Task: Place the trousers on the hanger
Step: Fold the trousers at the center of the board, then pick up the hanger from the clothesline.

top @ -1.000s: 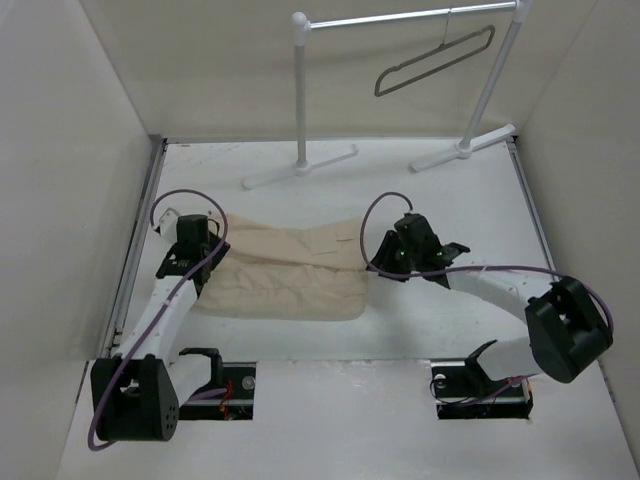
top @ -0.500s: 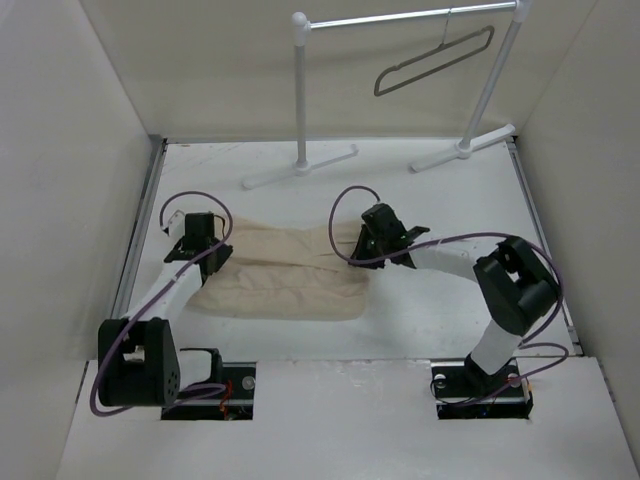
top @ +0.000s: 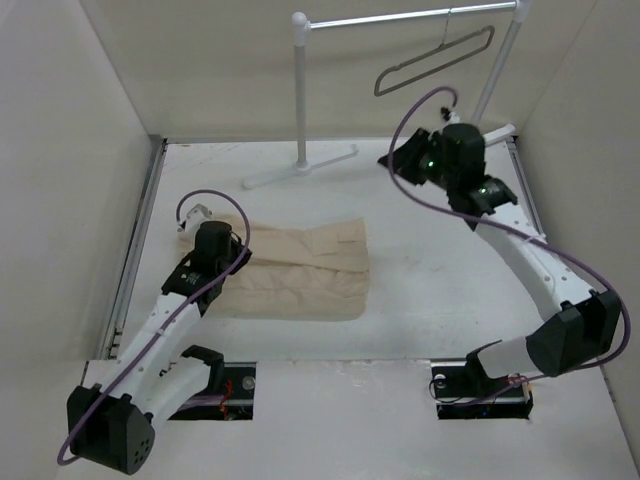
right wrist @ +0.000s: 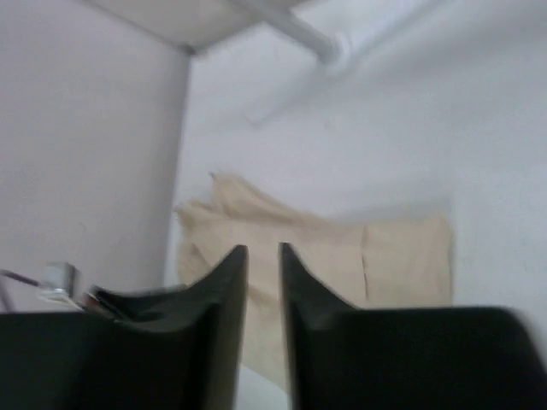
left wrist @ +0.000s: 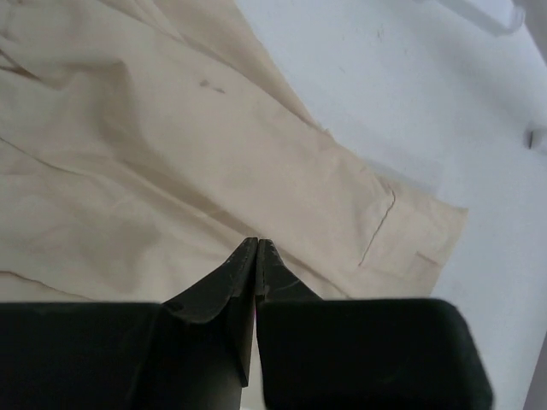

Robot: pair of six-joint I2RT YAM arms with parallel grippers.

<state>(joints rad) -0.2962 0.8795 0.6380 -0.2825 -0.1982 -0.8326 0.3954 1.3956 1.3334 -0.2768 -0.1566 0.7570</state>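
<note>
Top view: the trousers [top: 300,270] lie folded on the table [top: 440,300], and the hanger [top: 435,60] hangs on the white rack [top: 300,90]. The left end effector [top: 212,243] is at their left end. The right end effector [top: 408,160] is raised near the hanger.
Left wrist: fingers pressed together over the cloth.
Right wrist: fingers slightly apart, empty.

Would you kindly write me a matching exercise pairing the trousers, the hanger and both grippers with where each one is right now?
Things:
1. trousers
2. hanger
3. left gripper
4. right gripper

Places:
A. hanging from the white rack
B. shut, over the trousers
C. lying flat on the table
D. up near the rack, apart from the trousers

Pairs: 1-C; 2-A; 3-B; 4-D.
</note>
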